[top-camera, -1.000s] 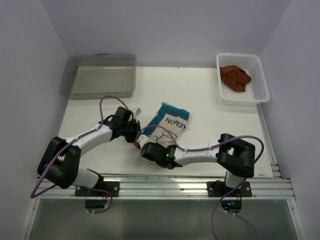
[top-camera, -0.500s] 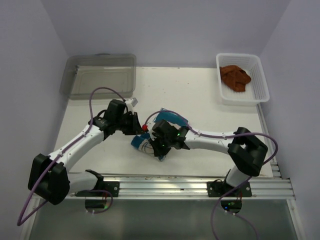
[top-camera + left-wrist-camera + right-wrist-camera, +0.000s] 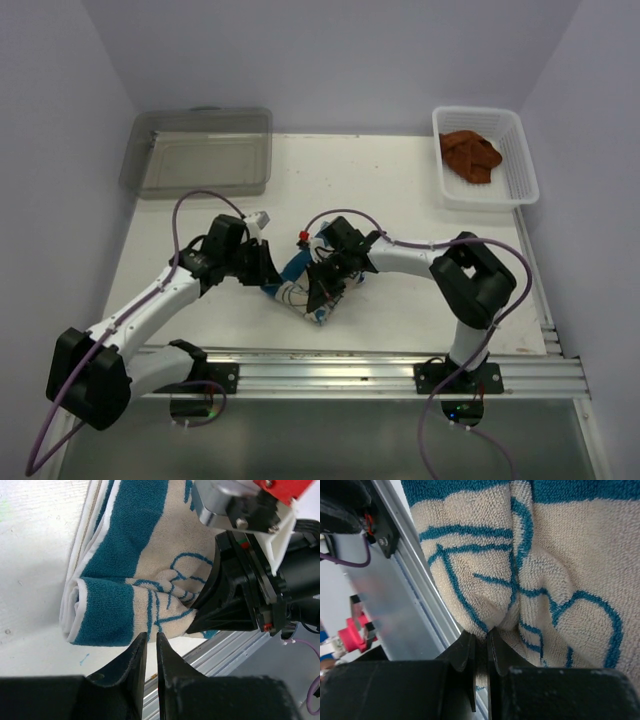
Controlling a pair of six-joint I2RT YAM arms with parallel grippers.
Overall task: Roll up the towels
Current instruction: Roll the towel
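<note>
The cream towel with blue edges and drawing lies bunched and partly rolled at the table's near middle. My right gripper is shut on a fold of it; in the right wrist view the gripper pinches the cream cloth. My left gripper is at the towel's left side. In the left wrist view that gripper has its jaws nearly together with nothing between them, its tips at the edge of the rolled end. The rust-brown towel lies crumpled in the white basket.
The white mesh basket stands at the back right. A clear plastic bin stands at the back left. The aluminium rail runs along the near edge, close to the towel.
The cream towel lay flat; my right gripper lifted its near edge and carried it over, bunching the towel. My left gripper rose a little at the towel's left side.
</note>
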